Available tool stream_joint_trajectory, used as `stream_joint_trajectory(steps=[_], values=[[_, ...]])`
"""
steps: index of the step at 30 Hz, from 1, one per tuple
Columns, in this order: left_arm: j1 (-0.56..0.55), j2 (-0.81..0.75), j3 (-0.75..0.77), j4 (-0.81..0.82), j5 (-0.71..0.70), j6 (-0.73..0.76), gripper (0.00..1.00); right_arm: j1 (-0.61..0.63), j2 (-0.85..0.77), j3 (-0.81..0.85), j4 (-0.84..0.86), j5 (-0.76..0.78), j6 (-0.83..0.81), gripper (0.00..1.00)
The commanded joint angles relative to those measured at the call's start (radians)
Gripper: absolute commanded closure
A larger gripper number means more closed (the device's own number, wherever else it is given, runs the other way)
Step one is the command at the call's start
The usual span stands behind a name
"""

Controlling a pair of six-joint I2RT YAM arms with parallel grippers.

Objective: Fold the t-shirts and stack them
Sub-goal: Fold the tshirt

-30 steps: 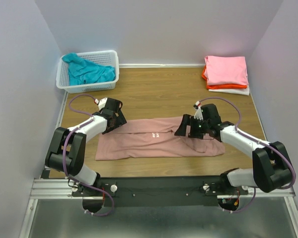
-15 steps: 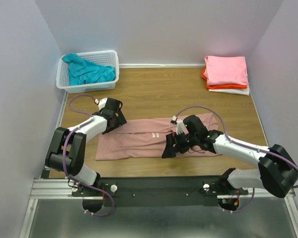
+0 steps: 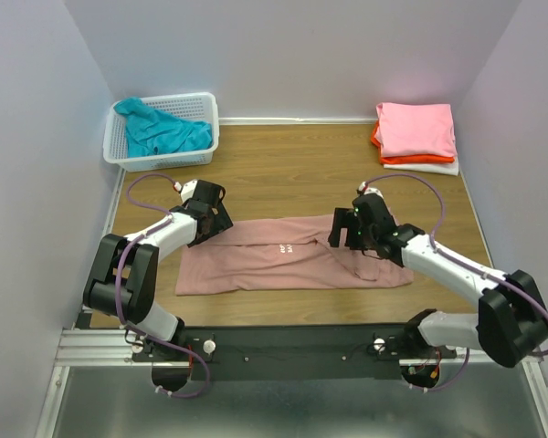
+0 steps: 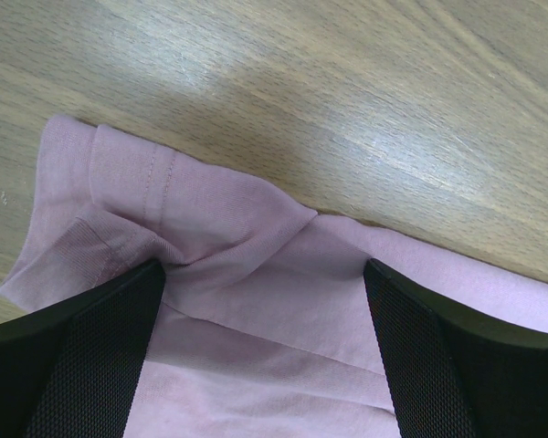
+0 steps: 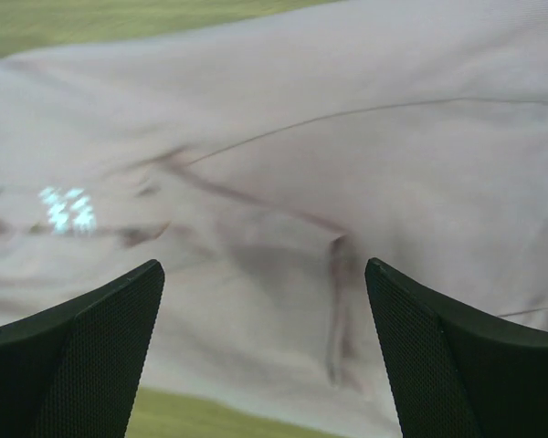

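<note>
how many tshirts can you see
5: dusty-pink one spread out centre, teal one in the basket, bright pink, orange and white stacked far right; more may be hidden.

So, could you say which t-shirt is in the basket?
The teal t-shirt, crumpled in the white basket; the dusty-pink one lies on the table, the rest are stacked.

The left arm [image 3: 160, 233] and right arm [image 3: 452, 265] have white links and bulky black joints. Thin purple cables [image 3: 151, 176] loop from each; the black fingers [image 4: 68, 365] are mesh-textured.

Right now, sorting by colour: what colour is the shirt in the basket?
It's a teal shirt in the white basket, clearest in the top external view.
</note>
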Motion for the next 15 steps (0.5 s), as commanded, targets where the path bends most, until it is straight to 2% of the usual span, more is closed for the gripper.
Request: stream_joint_trajectory(steps=[1, 5, 7, 15], values=[[0.008, 0.021, -0.031, -0.021, -0.025, 0.005, 0.02, -0.067, 0.076, 0.028, -0.046, 0.084, 0.009, 0.05], [0.008, 0.019, -0.031, -0.023, -0.024, 0.005, 0.02, -0.079, 0.128, 0.054, -0.043, 0.055, -0.011, 0.23], [0.008, 0.021, -0.031, -0.021, -0.025, 0.003, 0.02, -0.079, 0.136, 0.057, -0.037, 0.042, -0.011, 0.25], [0.008, 0.025, -0.029, -0.018, -0.025, 0.006, 0.02, -0.079, 0.208, 0.055, -0.017, 0.016, -0.011, 0.5]])
